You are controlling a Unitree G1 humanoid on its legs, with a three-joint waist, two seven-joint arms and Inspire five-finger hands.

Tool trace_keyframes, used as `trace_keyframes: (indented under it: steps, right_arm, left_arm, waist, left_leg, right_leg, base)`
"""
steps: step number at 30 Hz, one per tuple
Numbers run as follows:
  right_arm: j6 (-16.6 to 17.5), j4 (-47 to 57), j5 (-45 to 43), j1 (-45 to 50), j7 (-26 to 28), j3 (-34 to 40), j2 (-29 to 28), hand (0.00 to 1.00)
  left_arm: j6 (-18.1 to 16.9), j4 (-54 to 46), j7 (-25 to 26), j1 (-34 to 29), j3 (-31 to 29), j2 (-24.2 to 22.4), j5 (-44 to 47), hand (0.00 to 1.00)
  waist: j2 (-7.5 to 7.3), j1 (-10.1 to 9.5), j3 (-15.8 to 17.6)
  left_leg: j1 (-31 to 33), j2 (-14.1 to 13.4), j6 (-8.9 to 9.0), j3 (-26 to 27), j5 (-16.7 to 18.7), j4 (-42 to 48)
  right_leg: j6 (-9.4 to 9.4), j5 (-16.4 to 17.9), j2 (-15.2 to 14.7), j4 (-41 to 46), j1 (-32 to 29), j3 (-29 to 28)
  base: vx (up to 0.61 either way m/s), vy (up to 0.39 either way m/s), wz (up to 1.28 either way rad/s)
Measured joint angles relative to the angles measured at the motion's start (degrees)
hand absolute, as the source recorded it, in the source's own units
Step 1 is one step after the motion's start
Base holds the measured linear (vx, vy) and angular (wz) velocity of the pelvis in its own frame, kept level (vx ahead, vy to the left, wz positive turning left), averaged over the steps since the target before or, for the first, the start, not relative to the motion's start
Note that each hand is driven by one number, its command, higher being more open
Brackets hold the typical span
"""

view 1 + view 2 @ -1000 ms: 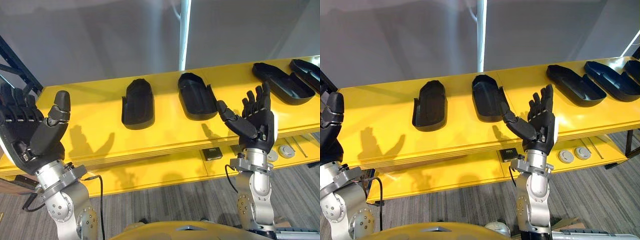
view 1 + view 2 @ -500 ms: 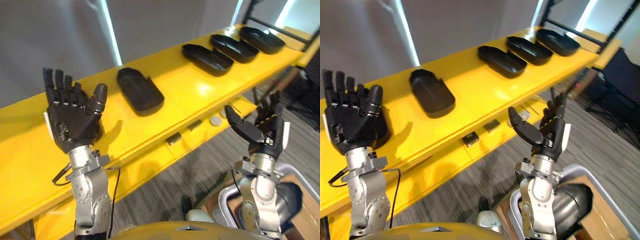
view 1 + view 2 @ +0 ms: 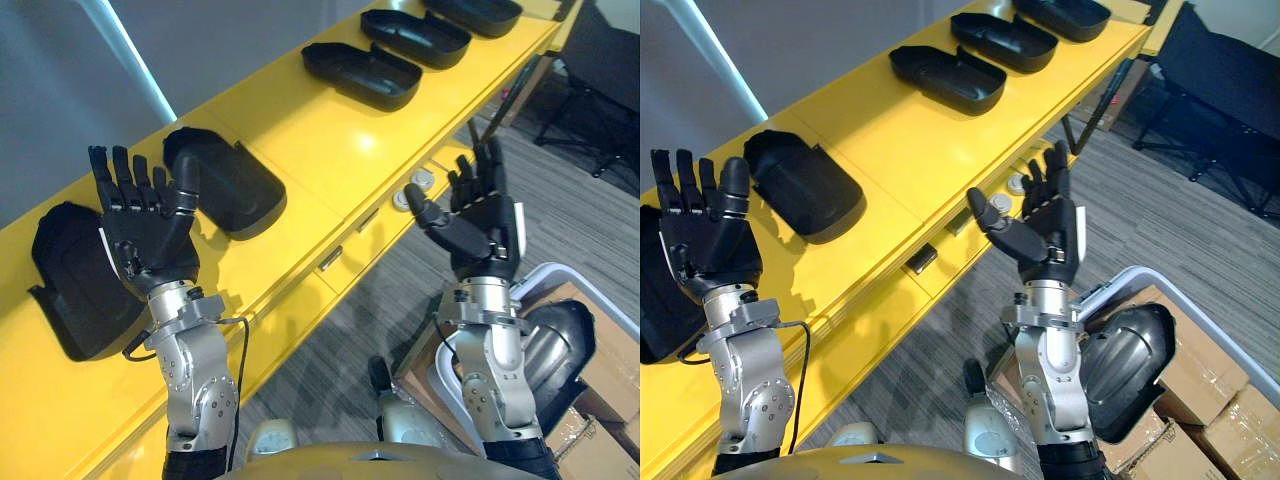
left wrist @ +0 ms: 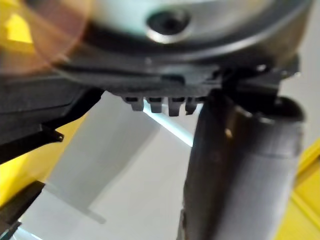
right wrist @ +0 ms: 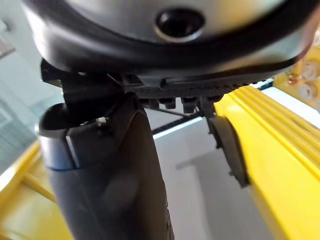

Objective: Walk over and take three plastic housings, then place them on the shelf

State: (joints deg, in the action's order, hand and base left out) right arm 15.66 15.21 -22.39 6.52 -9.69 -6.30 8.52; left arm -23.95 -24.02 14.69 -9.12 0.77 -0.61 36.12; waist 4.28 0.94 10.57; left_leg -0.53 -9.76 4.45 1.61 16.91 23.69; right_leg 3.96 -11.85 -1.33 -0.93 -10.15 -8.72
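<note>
Where the yellow worktop (image 3: 325, 150) runs slantwise across the head views, 5 black plastic housings lie on it in 1 row, each apart from the next: housing 1 (image 3: 70, 280) by the left end, housing 2 (image 3: 225, 185) beside it, then housing 3 (image 3: 360, 75), housing 4 (image 3: 415, 35) and housing 5 (image 3: 485, 12) toward the far right end. There are 2 hands, both raised with the palm up and the fingers straight and spread. The left hand (image 3: 150, 245) stands over the worktop's near edge, in front of the gap between housing 1 and housing 2, lifted clear of both. The right hand (image 3: 485, 225) is off the worktop, out past its near edge over the grey carpet (image 3: 560, 190), well apart from every housing. Under the near edge, 2 round grey discs (image 3: 425, 178) sit on a lower ledge. Below the right hand, 1 dark rounded object (image 3: 555, 345) lies in a white-rimmed bin (image 3: 600, 294).
</note>
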Motion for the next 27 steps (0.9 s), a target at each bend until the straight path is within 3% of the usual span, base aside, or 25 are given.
trace_keyframes:
  steps: [5,6,7,8,9,11,12,14,16,19,21,22,23,24,25,26,27]
  right_arm:
    - [-0.4,0.6,0.1,12.4,-1.6,2.5,-5.0,1.00]
    - [-0.4,1.2,-0.8,15.7,-0.1,3.7,-6.5,1.00]
    - [-0.3,2.3,-1.6,18.7,1.8,4.9,-6.8,1.00]
    - [-0.3,3.0,-2.6,19.8,3.0,5.4,-6.8,1.00]
    - [0.1,3.1,-5.8,19.3,4.2,6.9,-6.0,1.00]
    - [1.2,3.0,-7.8,17.6,4.7,5.8,-6.0,1.00]
    - [2.8,2.3,-7.4,14.4,4.7,2.9,-5.9,1.00]
    - [6.0,-2.4,-4.3,7.1,4.0,-1.8,-5.2,1.00]
    - [6.4,-6.7,-2.1,1.0,2.1,-6.9,-4.2,1.00]
    - [5.5,-8.8,2.3,-1.7,1.6,-12.5,-5.1,1.00]
    - [3.7,-8.8,4.0,-0.5,1.6,-13.6,-5.9,1.00]
    - [2.2,-8.7,3.9,1.0,1.1,-13.0,-6.1,1.00]
    - [0.9,-8.7,3.8,4.2,0.6,-11.0,-4.3,1.00]
    - [0.2,-8.6,3.7,5.2,0.7,-9.9,-3.2,1.00]
    - [-0.8,-8.6,3.5,7.6,0.9,-8.9,-2.2,1.00]
    - [-1.0,-8.2,3.5,10.6,2.1,-7.6,-1.6,1.00]
    - [-1.1,-8.3,3.4,11.2,2.8,-6.1,-0.6,1.00]
  left_arm:
    - [0.0,0.0,-5.5,-0.8,6.1,0.7,-0.1,1.00]
    - [0.1,0.0,-6.2,-0.6,7.8,1.9,-0.3,1.00]
    - [0.4,0.0,-6.3,-0.7,8.9,3.2,-0.3,1.00]
    - [0.7,0.0,-6.3,-0.6,9.5,3.9,-0.3,1.00]
    - [1.9,1.0,-6.2,-0.5,10.5,3.6,-0.3,1.00]
    - [3.5,1.4,-6.3,-0.5,10.8,3.8,-0.3,1.00]
    - [4.4,1.7,-6.6,-0.6,10.9,3.7,-0.1,1.00]
    - [4.5,2.2,-8.1,-0.6,11.1,3.6,0.0,1.00]
    - [4.2,3.8,-10.0,-0.7,11.2,3.8,0.4,1.00]
    - [4.1,5.8,-11.2,-2.7,11.1,3.9,4.0,1.00]
    - [4.3,6.6,-11.1,-4.4,10.3,4.5,5.0,1.00]
    - [5.2,7.9,-11.1,-4.7,10.4,4.9,5.6,1.00]
    - [6.7,9.1,-10.7,-5.1,11.8,4.0,6.4,1.00]
    - [7.1,9.4,-10.5,-5.1,12.4,3.1,6.4,1.00]
    - [7.7,9.4,-10.1,-5.2,12.5,3.1,6.6,1.00]
    - [7.8,9.0,-9.6,-5.2,13.0,4.0,6.8,1.00]
    - [7.9,9.7,-9.3,-4.8,13.2,3.1,7.1,1.00]
  waist:
    - [-0.47,0.48,1.6]
    - [-2.02,1.36,3.1]
    - [-3.67,2.58,3.9]
    - [-4.34,3.13,4.0]
    - [-3.69,3.76,4.6]
    - [-3.24,3.66,4.6]
    - [-3.09,2.35,4.5]
    - [-2.38,0.55,4.3]
    - [-2.11,-1.78,4.1]
    - [-4.09,-4.12,2.8]
    - [-6.21,-4.14,1.6]
    - [-6.13,-4.00,0.9]
    - [-3.95,-3.12,-0.1]
    - [-2.70,-2.44,0.2]
    - [-2.63,-1.51,-0.2]
    - [-4.54,-0.72,-1.6]
    - [-2.99,-0.15,-1.5]
  left_leg:
    - [-6.5,1.9,-0.41,3.3,3.9,-0.6]
    - [-8.8,3.6,-0.18,5.6,4.4,-1.9]
    - [-9.2,5.4,-1.69,7.4,5.1,-2.4]
    - [-9.1,6.4,-2.73,8.8,5.7,-2.9]
    - [-7.7,7.0,-4.36,11.9,4.5,-3.4]
    - [-6.3,6.7,-4.97,14.6,1.9,-5.3]
    - [-5.8,5.8,-4.94,16.4,-1.4,-8.6]
    - [-4.8,3.0,-3.92,17.7,-4.3,-10.6]
    - [-3.1,0.0,-2.41,18.4,-6.8,-11.3]
    - [0.7,-3.6,0.94,19.7,-9.9,-11.1]
    - [3.2,-5.8,3.33,21.4,-11.3,-9.5]
    - [3.6,-8.4,5.02,21.6,-12.7,-9.2]
    - [2.8,-11.7,6.04,21.5,-14.8,-10.8]
    - [2.0,-13.4,6.25,22.0,-16.3,-11.5]
    - [0.5,-14.9,6.76,23.5,-19.4,-12.8]
    - [0.1,-15.1,6.60,24.9,-20.4,-12.4]
    - [0.2,-16.6,6.25,24.5,-20.7,-11.9]
  right_leg:
    - [0.02,0.0,0.0,5.3,0.5,-2.8]
    - [0.75,-0.6,-0.9,6.1,0.6,-1.8]
    - [1.09,-1.5,-2.9,5.3,0.2,1.1]
    - [-0.04,0.3,-4.2,4.2,0.0,2.9]
    - [-1.14,5.6,-6.8,4.7,-2.5,9.0]
    - [-2.32,6.5,-8.3,13.5,-6.4,14.9]
    - [-5.26,8.8,-10.2,23.3,-6.6,20.8]
    - [-7.41,12.7,-13.4,32.2,-4.3,25.9]
    - [-7.00,14.4,-18.1,35.5,0.2,28.0]
    - [-4.76,12.5,-25.4,30.6,6.5,27.7]
    - [-4.84,1.0,-25.1,19.8,9.6,27.1]
    - [1.38,6.0,-22.5,18.0,11.0,27.9]
    - [5.14,8.8,-20.3,22.3,9.1,28.7]
    - [5.42,9.6,-20.0,28.3,5.8,28.3]
    - [7.23,13.8,-18.8,24.0,3.5,28.7]
    - [7.31,16.4,-18.2,19.7,4.4,29.8]
    - [6.86,17.1,-16.4,19.3,4.4,29.4]
  base:
    - [-0.10,0.161,-0.54]
    - [-0.30,0.115,-0.94]
    - [-0.35,0.081,-0.92]
    - [-0.49,0.098,-1.03]
    - [-0.40,0.080,-0.91]
    - [-0.40,0.068,-0.82]
    - [-0.32,0.011,-0.60]
    - [-0.20,-0.062,-0.50]
    - [-0.15,-0.214,-0.42]
    - [-0.10,-0.437,-0.46]
    - [-0.08,-0.567,-0.62]
    - [-0.09,-0.624,-0.52]
    - [-0.10,-0.693,-0.49]
    - [-0.08,-0.372,-0.54]
    - [-0.11,-0.524,-0.69]
    - [-0.08,-0.437,-0.72]
    - [-0.06,-0.440,-0.63]
